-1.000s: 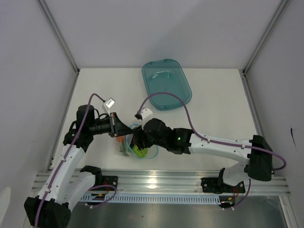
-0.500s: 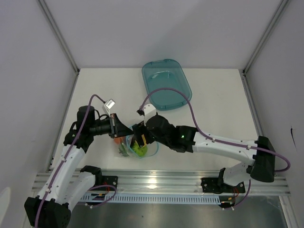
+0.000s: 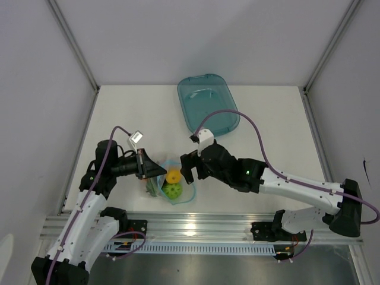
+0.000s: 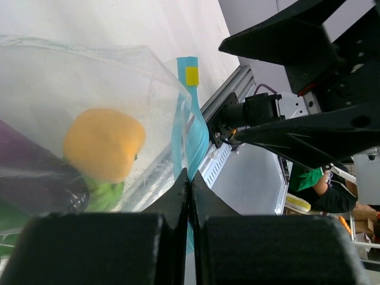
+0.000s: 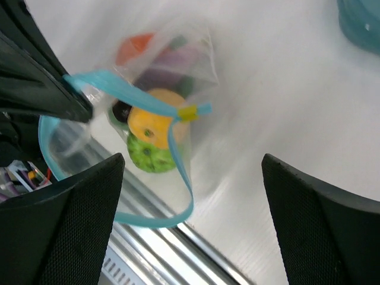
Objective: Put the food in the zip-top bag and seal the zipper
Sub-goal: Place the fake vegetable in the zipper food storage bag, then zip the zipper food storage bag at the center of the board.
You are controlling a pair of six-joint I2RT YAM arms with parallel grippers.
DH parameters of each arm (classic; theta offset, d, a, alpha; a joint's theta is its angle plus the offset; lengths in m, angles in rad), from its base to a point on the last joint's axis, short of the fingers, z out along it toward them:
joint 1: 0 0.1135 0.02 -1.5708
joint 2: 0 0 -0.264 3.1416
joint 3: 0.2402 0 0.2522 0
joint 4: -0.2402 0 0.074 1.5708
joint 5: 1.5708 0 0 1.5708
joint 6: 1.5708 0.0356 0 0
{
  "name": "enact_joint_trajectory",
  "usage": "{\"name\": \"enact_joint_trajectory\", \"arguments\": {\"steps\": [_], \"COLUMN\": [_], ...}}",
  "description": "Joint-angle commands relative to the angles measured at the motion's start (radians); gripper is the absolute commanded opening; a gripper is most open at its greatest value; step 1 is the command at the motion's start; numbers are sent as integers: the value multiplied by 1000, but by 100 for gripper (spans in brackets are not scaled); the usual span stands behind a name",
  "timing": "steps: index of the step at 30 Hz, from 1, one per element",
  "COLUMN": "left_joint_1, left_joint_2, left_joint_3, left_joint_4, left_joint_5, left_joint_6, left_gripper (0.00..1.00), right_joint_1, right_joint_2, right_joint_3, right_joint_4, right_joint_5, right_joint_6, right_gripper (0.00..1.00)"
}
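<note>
The white table (image 3: 267, 119) is walled in by pale panels, with a teal translucent plastic tray (image 3: 208, 105) at its far side, well apart from the work. Near the front edge lies the clear, crinkly zip-top bag (image 4: 89, 77). Inside it you can see the yellow ball (image 4: 104, 142), the light green round fruit (image 5: 151, 157), the purple eggplant (image 4: 24, 172) and an orange-red piece (image 5: 133, 44). The pepper is too blurred to pick out. Your left tool (image 4: 190, 196) is clamped tight on the thin light blue zipper (image 5: 127, 89) at the bag's mouth. Your right tool (image 3: 187, 168) hovers just beside the bag, spread wide and holding nothing. Filling looks finished, so sealing appears to be the step in hand, but the mouth gapes in a wide loop. You will probably need to bring the right tool onto the strip near its small yellow tab (image 5: 189, 113). Press the two sides together and run along the strip while the left tool anchors the bag.
</note>
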Motion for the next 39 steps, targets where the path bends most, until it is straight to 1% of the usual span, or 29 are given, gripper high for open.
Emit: {"name": "enact_joint_trajectory", "arguments": {"steps": [1,2,4,5,8,11,15,19,25,26,28,29,31,32,33,34,37,39], "left_joint_1": [5,5,5,5,5,5,5,5,5,5,5,5,5,5,5,5,5,5], "left_joint_2": [-19,-20,-12,-1,11,20,30,22,22,22,20,19,17,17,17,19,11,11], "left_joint_3": [-11,-8,0,3,3,9,12,14,34,40,49,51,55,58,60,73,113,142], "left_joint_4": [37,37,35,35,46,41,37,41,26,17,7,6,3,3,0,-5,-45,-62], "left_joint_5": [23,25,29,34,54,55,57,54,57,57,57,57,57,60,62,62,33,20], "left_joint_6": [-30,-26,-20,-19,-22,-13,-8,-16,-8,-7,0,0,1,1,9,15,55,78], "left_gripper": [1,1,0,1,1,0,1,1,0,1,1,1,1,1,1,1,1,1], "right_joint_1": [-7,-18,-26,-30,-26,-15,-10,-9,-7,-6,-4,-3,-1,0,5,12,66,100], "right_joint_2": [-68,-100,-132,-161,-183,-168,-108,-73,0,9,24,39,53,61,58,49,-22,-72], "right_joint_3": [-81,-140,-207,-269,-319,-307,-262,-262,-302,-308,-316,-319,-317,-316,-308,-304,-284,-261], "right_joint_4": [-16,6,70,95,161,150,127,182,276,285,319,340,345,346,345,343,340,307], "right_joint_5": [28,6,7,5,-10,-18,-39,-108,-160,-186,-219,-251,-266,-271,-277,-269,-207,-170], "right_joint_6": [71,91,188,206,211,175,131,125,153,154,156,154,156,154,151,144,118,112], "right_gripper": [100,99,100,99,99,99,93,88,78,73,66,59,47,30,21,9,0,0]}}
